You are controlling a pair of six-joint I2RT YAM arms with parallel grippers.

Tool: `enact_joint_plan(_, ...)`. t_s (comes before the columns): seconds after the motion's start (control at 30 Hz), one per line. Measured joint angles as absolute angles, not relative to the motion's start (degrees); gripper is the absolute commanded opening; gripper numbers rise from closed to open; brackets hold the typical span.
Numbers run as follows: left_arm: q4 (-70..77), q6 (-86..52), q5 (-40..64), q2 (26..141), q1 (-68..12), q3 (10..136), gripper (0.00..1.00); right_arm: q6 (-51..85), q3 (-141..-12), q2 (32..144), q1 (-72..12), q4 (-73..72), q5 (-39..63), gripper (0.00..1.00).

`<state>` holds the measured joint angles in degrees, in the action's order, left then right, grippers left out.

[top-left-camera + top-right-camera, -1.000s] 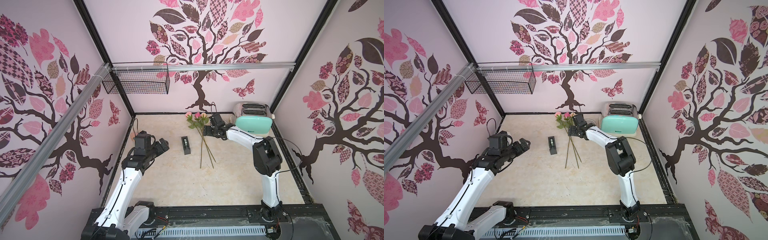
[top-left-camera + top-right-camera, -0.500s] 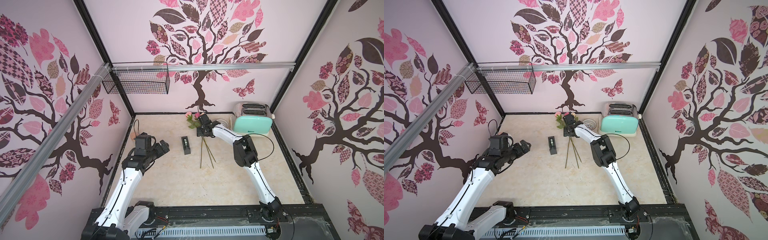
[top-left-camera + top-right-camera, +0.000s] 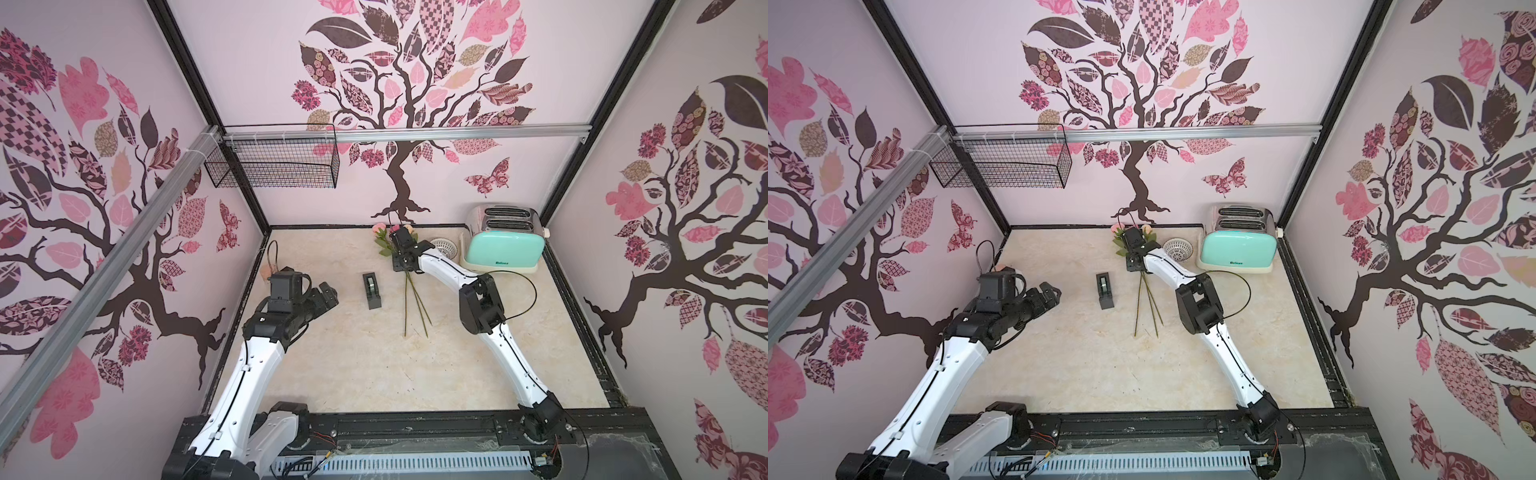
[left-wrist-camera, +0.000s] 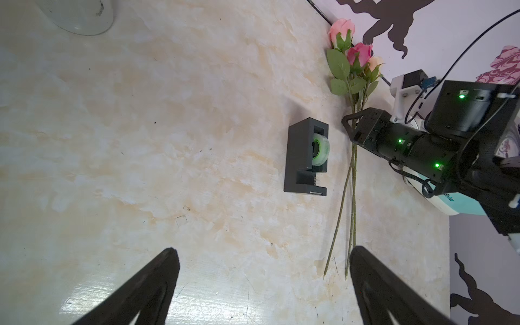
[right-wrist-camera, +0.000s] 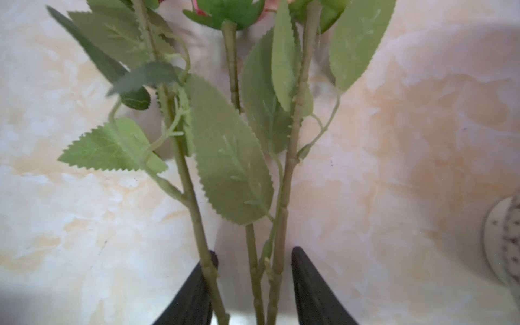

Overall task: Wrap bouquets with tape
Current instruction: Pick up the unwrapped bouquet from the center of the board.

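As right gripper (image 5: 253, 251) straddles bouquets (image 5: 230, 157), stems between jaws.

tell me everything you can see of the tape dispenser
The tape dispenser is a black, oblong, plastic-looking block with a small roll of pale clear tape seated in its slot. It stands flat on the marbled beige table, lengthwise alongside the rose stems but apart from them, and nothing else touches it.

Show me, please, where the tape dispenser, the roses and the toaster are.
tape dispenser (image 3: 373, 299): in a top view, on its black base.
roses (image 4: 360, 53): in the left wrist view, on the middle pink bloom.
toaster (image 3: 503, 251): in a top view, on its mint-green side.
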<state>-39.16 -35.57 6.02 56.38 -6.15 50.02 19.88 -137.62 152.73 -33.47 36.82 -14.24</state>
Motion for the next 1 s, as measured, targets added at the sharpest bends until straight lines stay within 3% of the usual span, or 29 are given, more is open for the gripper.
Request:
enact_joint_plan(0.4,-39.2,-35.6,5.5,56.4,-6.2,50.0,0.98,20.4,-133.9,150.8,-34.2,34.6,-13.6,0.00)
enact_joint_plan(0.67,-39.1,-36.1,7.4,55.9,-6.2,50.0,0.98,21.4,-118.9,140.8,-34.3,32.1,-9.5,0.00)
enact_joint_plan(1.0,-35.8,-40.2,16.6,55.9,-6.2,50.0,0.98,26.3,-85.5,111.8,-34.3,12.1,-1.8,0.00)
